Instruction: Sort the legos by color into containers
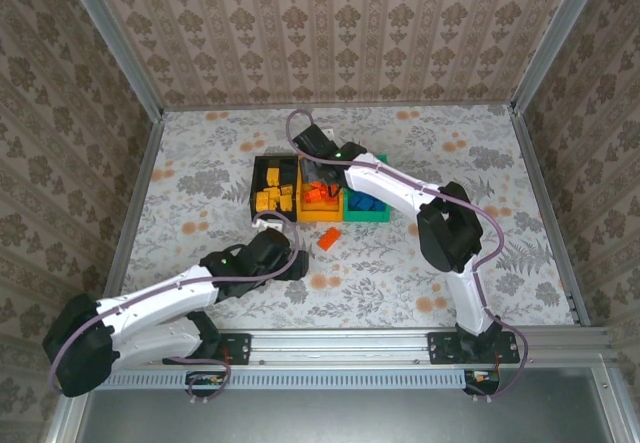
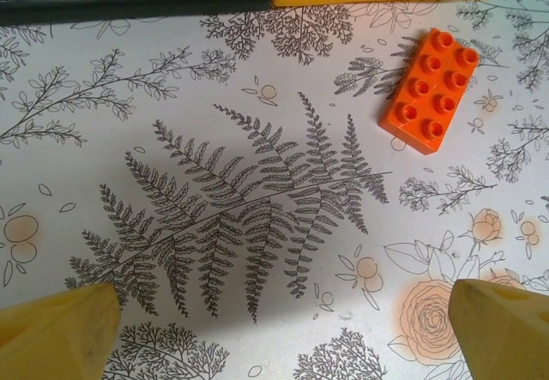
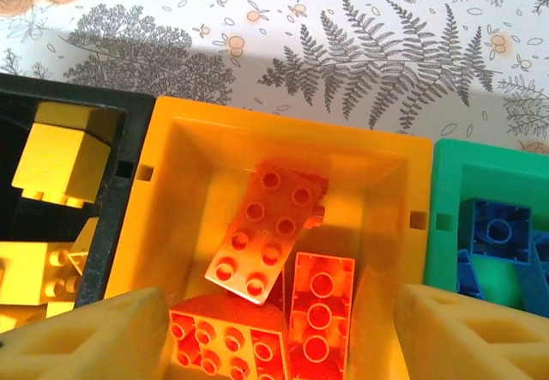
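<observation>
My right gripper [image 3: 279, 341] hangs open over the yellow-orange container [image 3: 283, 131], with nothing between its foam fingers [image 3: 86, 337]. Under it lie at least four red-orange legos, one of them [image 3: 262, 234] tilted on top of the others. Yellow legos [image 3: 51, 165] sit in the black container [image 3: 129, 140], and blue legos [image 3: 497, 234] sit in the green container [image 3: 446, 191]. One loose red-orange lego [image 2: 431, 88] lies on the table in front of the containers [image 1: 327, 241]. My left gripper [image 2: 283, 337] is wide open and empty, low over the table, short of that lego and to its left.
The three containers stand side by side mid-table: black [image 1: 256, 183], yellow-orange [image 1: 320, 217], green [image 1: 366, 217]. The right arm [image 1: 400, 188] arches over them from the right. Metal frame rails and patterned walls enclose the floral table [image 1: 450, 143].
</observation>
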`<state>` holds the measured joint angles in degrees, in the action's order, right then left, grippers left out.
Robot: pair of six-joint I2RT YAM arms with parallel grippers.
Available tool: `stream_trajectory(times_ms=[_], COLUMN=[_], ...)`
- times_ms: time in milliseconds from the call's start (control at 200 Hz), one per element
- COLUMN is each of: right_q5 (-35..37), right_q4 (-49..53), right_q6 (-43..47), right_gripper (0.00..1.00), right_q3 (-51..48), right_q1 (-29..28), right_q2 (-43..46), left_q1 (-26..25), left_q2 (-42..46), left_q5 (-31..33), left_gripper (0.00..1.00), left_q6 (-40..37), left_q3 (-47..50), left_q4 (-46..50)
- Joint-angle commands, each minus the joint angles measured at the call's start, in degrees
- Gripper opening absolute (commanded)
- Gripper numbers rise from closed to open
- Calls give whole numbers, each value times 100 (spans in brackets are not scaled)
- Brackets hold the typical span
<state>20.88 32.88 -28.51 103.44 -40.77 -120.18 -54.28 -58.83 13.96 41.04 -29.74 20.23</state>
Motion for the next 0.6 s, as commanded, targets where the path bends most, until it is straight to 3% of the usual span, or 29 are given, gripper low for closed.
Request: stream_trajectory(times_ms=[0, 190, 415, 595], right_q5=[248, 150, -85, -163], right_q4=[-325, -1315, -1625, -1662], right_q6=[-87, -245, -671, -942], right_gripper=[75, 80, 82, 82], right_q3=[-510, -2134, -3788, -4832], right_q1=[-34, -69, -70, -72], right_q2=[798, 2193, 3542, 4527], left_q1=[9, 18, 36, 60], left_q2=[-142, -578, -1654, -3186], left_q5=[91, 171, 38, -324], left_gripper=[100, 100, 100, 85], left_q6=[-244, -662, -1367, -1948], left_q3=[-322, -662, -1327, -2405], left_q4=[-27, -201, -518, -109])
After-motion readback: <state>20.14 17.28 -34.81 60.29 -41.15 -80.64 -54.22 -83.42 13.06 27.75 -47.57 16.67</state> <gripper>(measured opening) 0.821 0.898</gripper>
